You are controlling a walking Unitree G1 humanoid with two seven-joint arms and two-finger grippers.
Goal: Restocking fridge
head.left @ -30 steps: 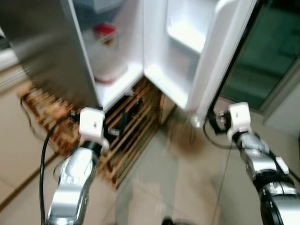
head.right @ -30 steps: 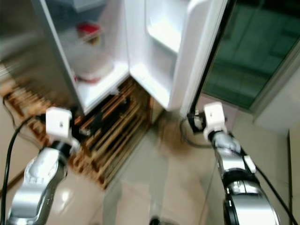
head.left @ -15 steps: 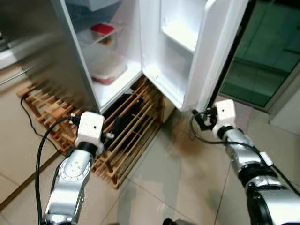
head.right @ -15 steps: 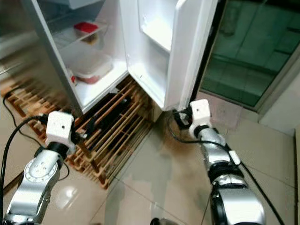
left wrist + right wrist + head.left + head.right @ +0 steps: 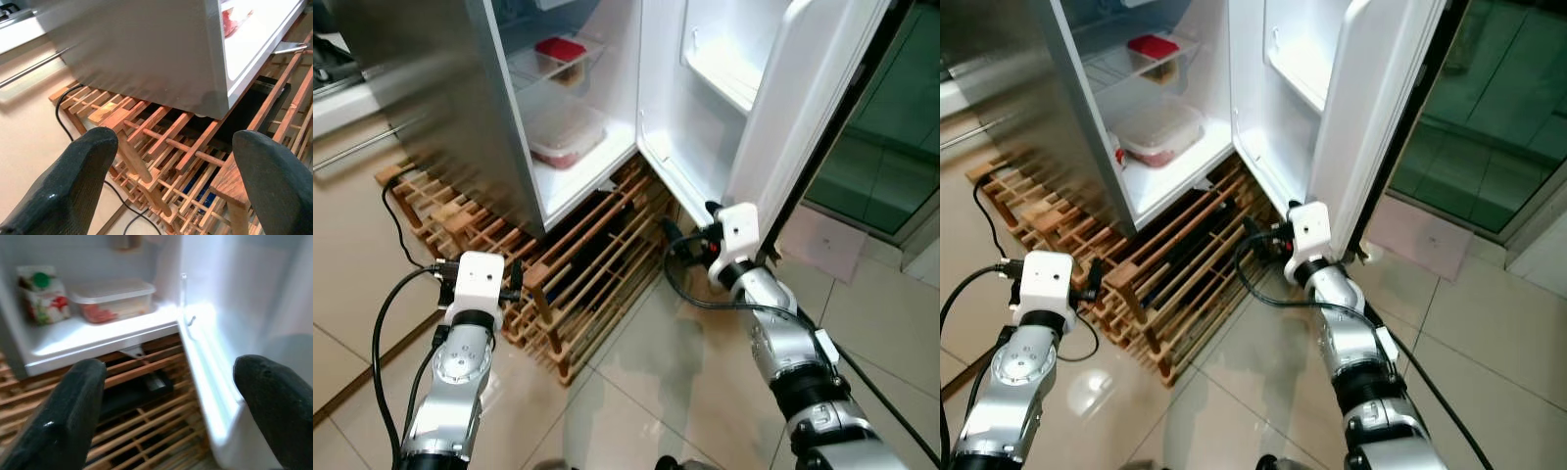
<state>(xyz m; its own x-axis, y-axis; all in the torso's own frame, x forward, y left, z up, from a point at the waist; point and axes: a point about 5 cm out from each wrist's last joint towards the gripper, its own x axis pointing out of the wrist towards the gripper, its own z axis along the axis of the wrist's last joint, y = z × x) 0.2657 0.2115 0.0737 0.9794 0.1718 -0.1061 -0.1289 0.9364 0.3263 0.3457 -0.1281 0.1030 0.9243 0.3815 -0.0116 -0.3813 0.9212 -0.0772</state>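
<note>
Both the left gripper [image 5: 166,181] and right gripper [image 5: 171,406] gaped empty, and the right risked clipping the fridge door [image 5: 803,127] close beside it.

Fridge [image 5: 440,117] top cut off; pouch [image 5: 43,296] label blurred

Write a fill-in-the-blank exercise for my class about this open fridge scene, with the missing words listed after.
1. The fridge door stands ____.
2. The fridge rests on a slatted ____ pallet.
3. The small container on the upper shelf has a ____ lid.
4. The right pincer points at the fridge with its fingers ____.

Missing words: open; wooden; red; open
</note>
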